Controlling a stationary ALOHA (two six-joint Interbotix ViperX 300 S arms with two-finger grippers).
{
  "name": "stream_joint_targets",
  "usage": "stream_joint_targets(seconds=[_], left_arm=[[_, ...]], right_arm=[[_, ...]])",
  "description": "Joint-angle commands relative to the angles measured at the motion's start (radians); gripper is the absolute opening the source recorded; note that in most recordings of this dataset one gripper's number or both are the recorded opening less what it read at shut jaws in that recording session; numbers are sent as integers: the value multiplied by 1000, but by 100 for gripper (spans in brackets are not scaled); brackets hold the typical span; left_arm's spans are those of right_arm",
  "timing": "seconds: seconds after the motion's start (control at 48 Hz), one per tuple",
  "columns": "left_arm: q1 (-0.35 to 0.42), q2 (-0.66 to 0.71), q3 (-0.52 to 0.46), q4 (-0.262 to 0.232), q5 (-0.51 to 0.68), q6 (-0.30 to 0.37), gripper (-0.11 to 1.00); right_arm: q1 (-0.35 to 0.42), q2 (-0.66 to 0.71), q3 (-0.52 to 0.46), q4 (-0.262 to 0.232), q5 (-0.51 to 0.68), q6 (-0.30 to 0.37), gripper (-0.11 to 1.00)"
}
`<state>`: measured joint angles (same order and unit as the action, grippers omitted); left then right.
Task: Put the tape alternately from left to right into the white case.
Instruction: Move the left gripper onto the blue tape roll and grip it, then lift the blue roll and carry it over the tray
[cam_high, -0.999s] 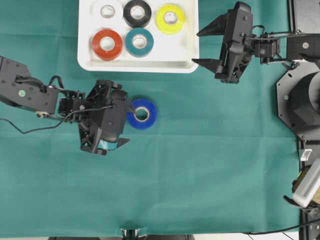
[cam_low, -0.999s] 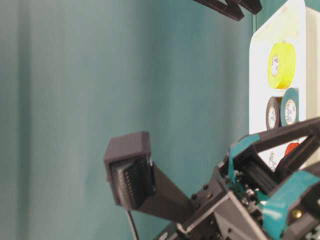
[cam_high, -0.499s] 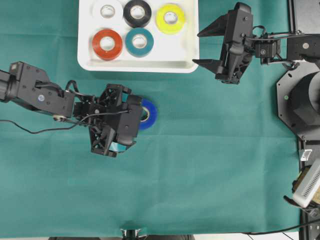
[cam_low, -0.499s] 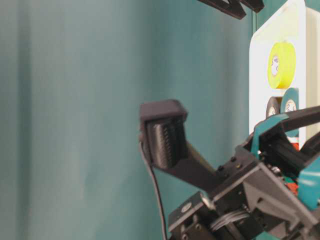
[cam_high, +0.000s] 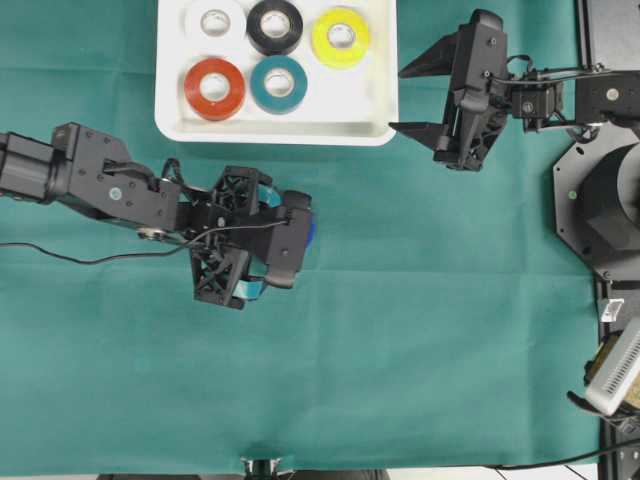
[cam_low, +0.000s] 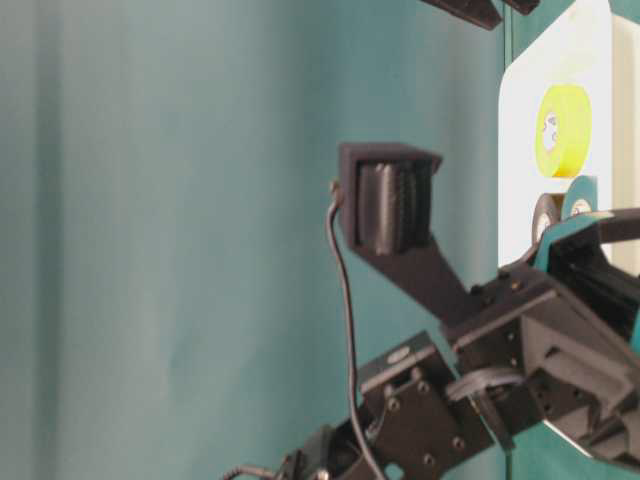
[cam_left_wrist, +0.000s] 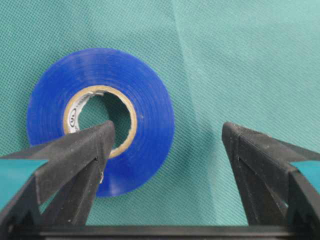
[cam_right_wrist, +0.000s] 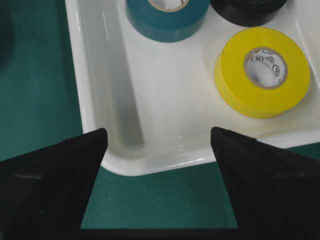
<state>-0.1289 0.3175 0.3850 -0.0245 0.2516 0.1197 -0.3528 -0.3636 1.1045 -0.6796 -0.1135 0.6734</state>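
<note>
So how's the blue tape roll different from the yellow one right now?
The blue roll lies on the green cloth, outside the white case; the yellow roll lies inside it. The open left gripper straddles the blue roll's side; no gripper is around the yellow. Both lie flat.

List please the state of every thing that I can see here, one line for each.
Blue tape roll: flat on the green cloth, outside the case, not gripped.
White case: holds five rolls, one place free.
White, black, yellow, red-orange and teal rolls: flat in the case.
Left gripper: open, over the blue roll.
Right gripper: open, empty, at the case's corner.
</note>
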Motion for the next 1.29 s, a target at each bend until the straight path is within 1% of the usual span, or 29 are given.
stream_joint_targets(seconds=[0.0, 0.291, 0.395, 0.437, 0.479, 0.541, 0.583, 0.624, 0.687, 0.978, 1.27], left_arm=[[9, -8, -38, 2, 12, 2, 99], [17, 18, -78, 2, 55, 3, 99], [18, 18, -80, 3, 54, 3, 96], [18, 18, -78, 3, 54, 5, 91], [18, 18, -77, 3, 52, 5, 83], [21, 20, -72, 3, 52, 5, 66], [23, 20, -71, 3, 51, 5, 52], [26, 20, -71, 3, 51, 5, 40], [28, 18, -72, 3, 51, 5, 27], [29, 9, -71, 3, 51, 3, 26], [29, -80, -66, 3, 84, 2, 26]], right_arm=[[3, -6, -8, -2, -6, -2, 85], [3, -6, -8, -2, -6, -2, 85], [3, -6, -8, -2, -6, -2, 85], [3, -6, -8, -2, -6, -2, 85], [3, -6, -8, -2, -6, -2, 85], [3, -6, -8, -2, -8, -2, 85], [3, -6, -8, -2, -6, -2, 85], [3, -6, -6, -2, -8, -2, 85], [3, -6, -8, -2, -8, -2, 85], [3, -6, -2, -2, -8, 2, 85], [3, -6, 0, -2, -8, 2, 85]])
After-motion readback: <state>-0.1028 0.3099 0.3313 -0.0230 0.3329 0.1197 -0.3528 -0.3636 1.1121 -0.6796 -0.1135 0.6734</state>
